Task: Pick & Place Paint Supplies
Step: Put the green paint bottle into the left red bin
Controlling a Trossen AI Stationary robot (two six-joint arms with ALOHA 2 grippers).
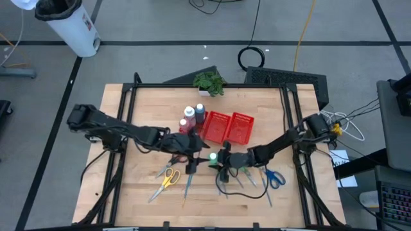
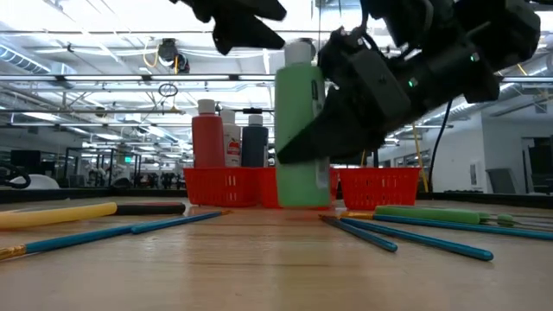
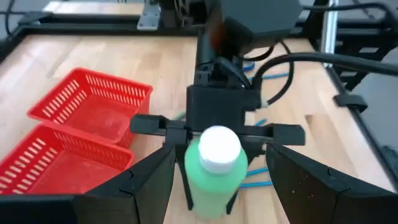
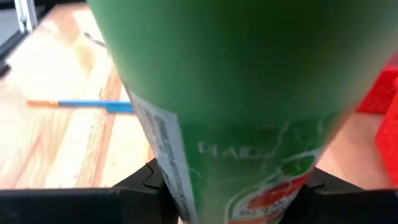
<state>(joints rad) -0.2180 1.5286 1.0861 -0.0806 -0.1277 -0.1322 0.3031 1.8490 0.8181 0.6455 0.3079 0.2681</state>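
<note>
Standing green bottle (image 3: 212,171) clamped in right end effector (image 3: 214,134).

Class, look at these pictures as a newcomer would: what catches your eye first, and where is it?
The green paint bottle with its white cap stands upright mid-table, clasped by the right gripper, with the left gripper open just beside it. Behind it, near the far edge, sit the red mesh trays, with three more bottles beside them.
</note>
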